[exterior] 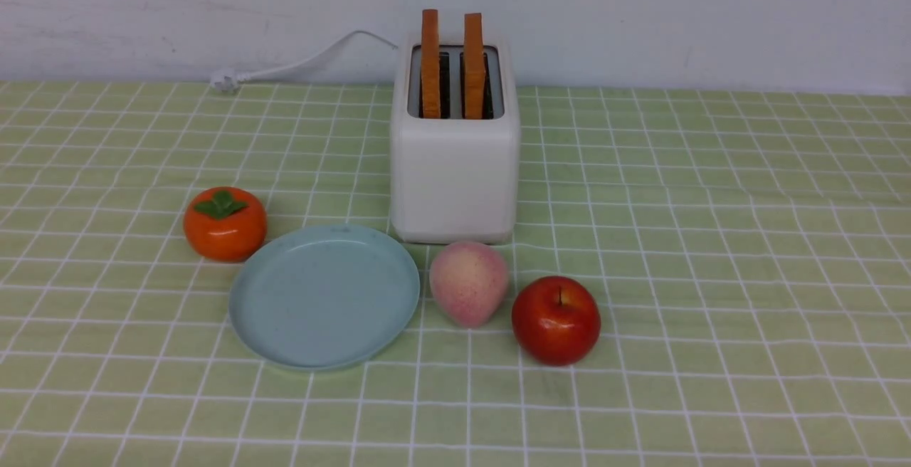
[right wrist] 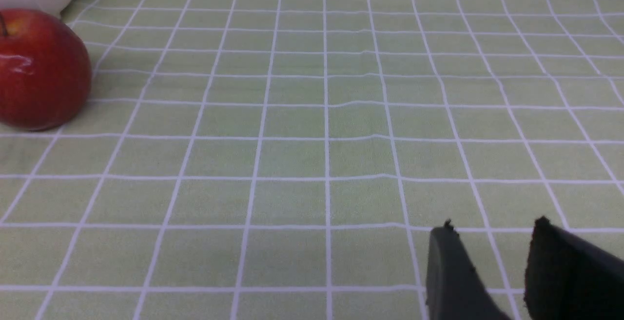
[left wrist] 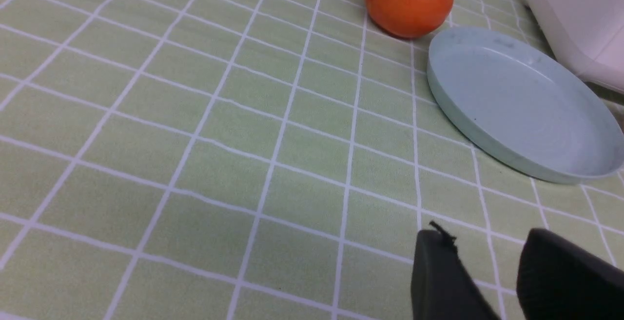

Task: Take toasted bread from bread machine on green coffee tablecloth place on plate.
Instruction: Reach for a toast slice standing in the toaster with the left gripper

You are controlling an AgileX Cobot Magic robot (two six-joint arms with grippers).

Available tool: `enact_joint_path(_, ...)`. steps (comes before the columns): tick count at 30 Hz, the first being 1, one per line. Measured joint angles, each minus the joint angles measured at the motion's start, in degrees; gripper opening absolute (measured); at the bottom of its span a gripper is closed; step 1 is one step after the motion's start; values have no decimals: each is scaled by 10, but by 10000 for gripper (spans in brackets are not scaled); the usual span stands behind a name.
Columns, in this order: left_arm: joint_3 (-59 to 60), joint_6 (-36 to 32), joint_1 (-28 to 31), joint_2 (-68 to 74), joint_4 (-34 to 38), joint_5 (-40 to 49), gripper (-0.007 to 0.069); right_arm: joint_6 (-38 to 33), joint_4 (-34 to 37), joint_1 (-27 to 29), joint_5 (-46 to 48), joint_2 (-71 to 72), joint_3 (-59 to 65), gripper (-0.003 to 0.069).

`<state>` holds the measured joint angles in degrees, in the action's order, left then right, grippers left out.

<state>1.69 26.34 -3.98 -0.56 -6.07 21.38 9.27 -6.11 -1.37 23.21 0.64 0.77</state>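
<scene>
- Left gripper (left wrist: 487,236) (left wrist view): two dark fingers (left wrist: 441,276) stand a modest gap apart with nothing between them. They sit well above the green coffee tablecloth (exterior: 712,239), short of the plate.
- Right gripper (right wrist: 493,227) (right wrist view): dark fingers (right wrist: 451,271) likewise parted and gripping nothing, over bare cloth. The red apple lies well off to one side.
- Red apple (exterior: 556,319): the item closest to the robot, just beside the peach on its right.
- Plate (exterior: 324,296): light blue, round and shallow, lying flat on the cloth left of centre, its face bare.
- Peach (exterior: 468,283): pale pink, between the plate and the red apple, just in front of the bread machine.
- Persimmon (exterior: 225,225): orange with a green leaf cap, just beside the plate's left rim.
- Bread machine (exterior: 454,182): white and boxy, upright at centre, behind the plate and the peach.
- Toasted bread (exterior: 430,61): two slices on edge, one in each slot. Their upper halves stand above the grey top, parallel and apart.
- Cord (exterior: 306,63): white, running left from the machine's back to a plug (exterior: 226,81) on the cloth at the foot of the wall (exterior: 712,11).
</scene>
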Motion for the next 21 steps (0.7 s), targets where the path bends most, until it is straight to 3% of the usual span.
enact_joint_path(6, 0, 22, 0, 0, 13, -84, 238, 0, 0, 0, 0, 0, 0, 240)
enact_joint_path(12, 0, 97, 0, 0, 139, -199, 238, 0, 0, 0, 0, 0, 0, 240)
enact_joint_path(21, 0, 109, 0, 0, 251, -264, 232, 0, -8, 0, -12, 0, 1, 240)
